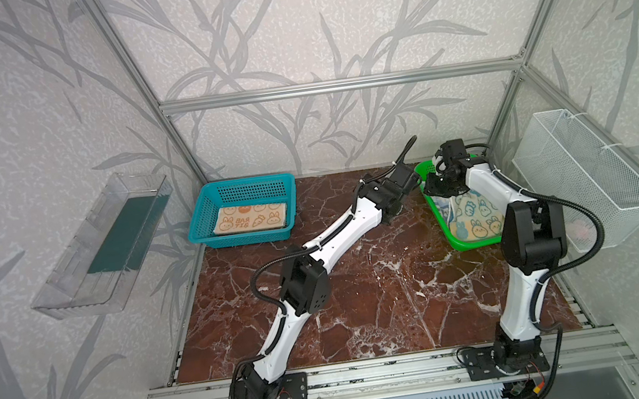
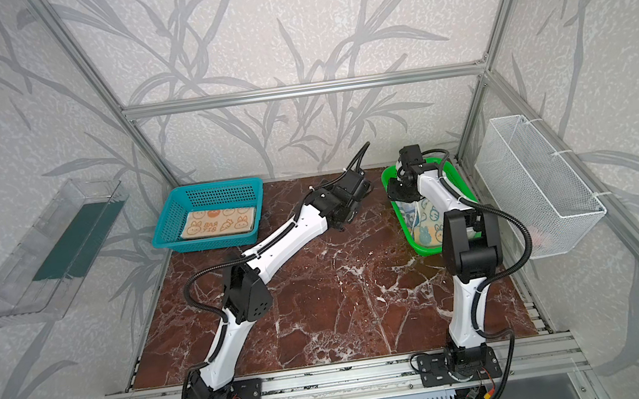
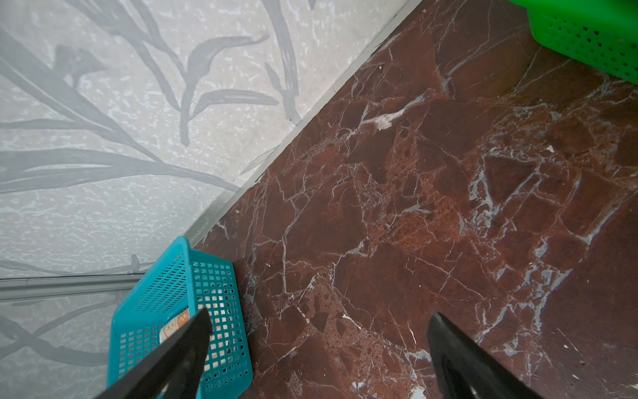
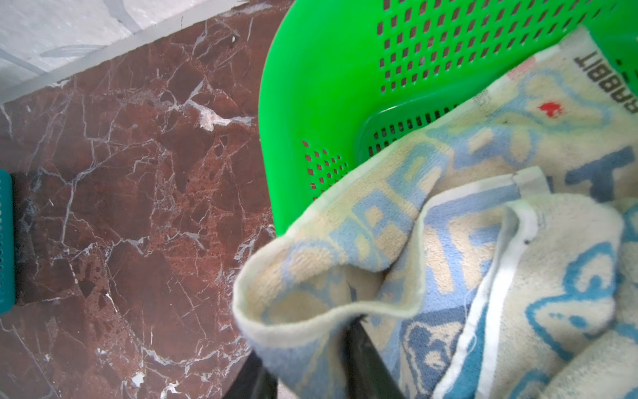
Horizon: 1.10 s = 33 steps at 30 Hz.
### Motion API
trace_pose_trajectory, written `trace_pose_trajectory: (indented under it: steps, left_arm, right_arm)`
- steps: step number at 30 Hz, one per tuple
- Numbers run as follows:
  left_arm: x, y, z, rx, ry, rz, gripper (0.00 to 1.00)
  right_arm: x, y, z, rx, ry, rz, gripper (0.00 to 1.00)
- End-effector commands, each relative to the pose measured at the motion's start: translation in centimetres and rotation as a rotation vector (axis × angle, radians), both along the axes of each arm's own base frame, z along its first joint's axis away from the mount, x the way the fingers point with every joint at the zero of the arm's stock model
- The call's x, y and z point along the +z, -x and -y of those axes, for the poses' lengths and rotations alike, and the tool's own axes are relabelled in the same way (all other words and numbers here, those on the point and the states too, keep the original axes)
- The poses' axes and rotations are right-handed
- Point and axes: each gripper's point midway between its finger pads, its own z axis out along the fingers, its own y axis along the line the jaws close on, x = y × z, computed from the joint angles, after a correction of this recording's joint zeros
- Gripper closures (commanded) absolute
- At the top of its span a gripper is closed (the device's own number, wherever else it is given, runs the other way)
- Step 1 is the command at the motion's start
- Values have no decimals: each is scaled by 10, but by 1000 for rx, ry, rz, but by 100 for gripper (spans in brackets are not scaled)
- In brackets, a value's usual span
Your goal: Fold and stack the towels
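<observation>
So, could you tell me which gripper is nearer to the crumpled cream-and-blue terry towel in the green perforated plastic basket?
Right. The right gripper pinches a fold of the cream-and-blue terry towel; the left gripper hangs open over the red-brown marble tabletop.

In both top views my right arm (image 1: pixel 484 183) covers part of the cream-and-blue towel (image 1: pixel 475 214); at the wrist its fold drapes over my jaws, hiding the grip.
</observation>
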Motion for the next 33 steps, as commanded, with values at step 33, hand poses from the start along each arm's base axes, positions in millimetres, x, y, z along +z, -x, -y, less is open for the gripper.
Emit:
trace_pose_trajectory:
  steps: [33]
  left_arm:
    - [82,108,-145,309,456,14,1]
  right_arm:
    - [278,145,-158,349,-131,420,100]
